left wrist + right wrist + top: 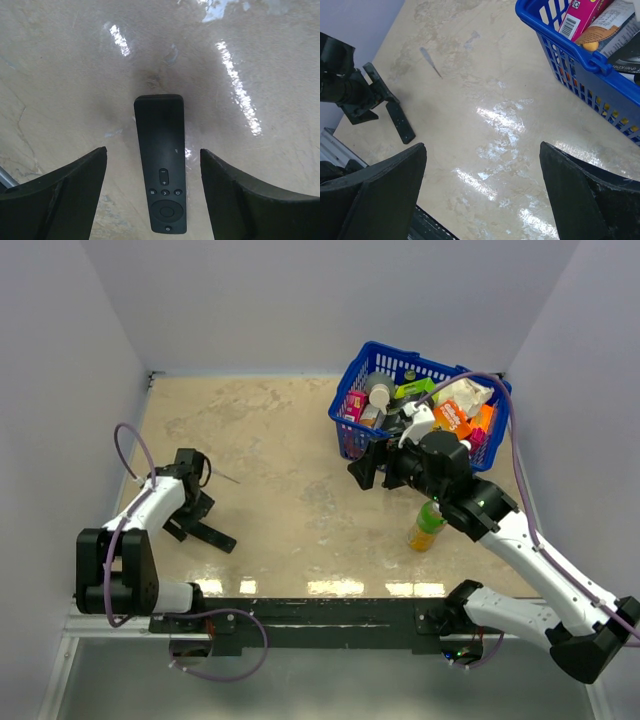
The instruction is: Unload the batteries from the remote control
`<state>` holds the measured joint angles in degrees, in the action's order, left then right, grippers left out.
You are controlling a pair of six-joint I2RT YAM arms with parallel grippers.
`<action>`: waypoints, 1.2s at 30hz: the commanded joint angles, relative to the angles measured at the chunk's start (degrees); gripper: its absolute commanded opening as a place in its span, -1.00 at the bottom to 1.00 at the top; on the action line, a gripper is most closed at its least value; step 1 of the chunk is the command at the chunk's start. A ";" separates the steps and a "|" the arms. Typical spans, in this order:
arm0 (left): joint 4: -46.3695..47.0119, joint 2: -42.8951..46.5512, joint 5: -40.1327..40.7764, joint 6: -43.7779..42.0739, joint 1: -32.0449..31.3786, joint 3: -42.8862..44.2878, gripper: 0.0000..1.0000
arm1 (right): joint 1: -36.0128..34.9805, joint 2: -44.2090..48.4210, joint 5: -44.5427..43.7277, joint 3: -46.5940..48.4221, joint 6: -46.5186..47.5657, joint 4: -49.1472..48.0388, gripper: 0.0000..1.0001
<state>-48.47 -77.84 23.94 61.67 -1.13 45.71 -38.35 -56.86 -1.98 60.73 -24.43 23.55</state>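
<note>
Your left tool (pixel 152 151), jaws wide, straddles the remote control (pixel 160 165) lying 12-to-6; an off-centre pinch could skid it.

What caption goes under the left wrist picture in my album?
Left gripper, open, straddles the remote control lying buttons up on the beige table.

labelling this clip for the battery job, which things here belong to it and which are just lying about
For the job:
- remote, buttons up
- left gripper, open astride it
- batteries: not in view

Lying about:
- full basket
- bottle
- grey stick
- right gripper, open, holding nothing
</note>
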 commanded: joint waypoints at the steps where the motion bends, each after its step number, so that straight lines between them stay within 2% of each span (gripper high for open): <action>1: 4.60 -1.78 -0.65 1.52 0.77 -1.94 0.58 | -0.06 1.31 0.13 0.44 -0.19 -1.40 0.95; 11: 6.19 -4.33 -0.12 2.93 0.77 -3.61 0.58 | -0.15 1.05 0.83 0.09 -0.01 -1.58 0.94; 20: 6.54 -5.65 -2.58 5.21 0.77 -5.19 0.42 | -0.06 2.81 1.80 -0.88 1.93 -2.19 0.94; 29: 6.10 -2.14 -6.27 4.60 0.77 -5.46 -0.11 | -0.15 3.16 7.86 -0.88 2.28 -4.12 0.90; 30: 6.80 -1.35 -6.89 3.90 0.77 -5.46 -0.22 | -0.06 3.33 9.08 -1.05 2.28 -4.39 0.90; 36: 13.20 7.25 -15.14 -4.97 0.77 -6.51 -0.35 | -0.15 3.60 19.19 -4.12 -0.44 -12.11 0.90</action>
<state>-40.58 -76.69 15.29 62.63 -0.75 39.90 -38.35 -54.28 8.21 58.28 -23.27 19.11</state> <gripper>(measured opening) 0.472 0.952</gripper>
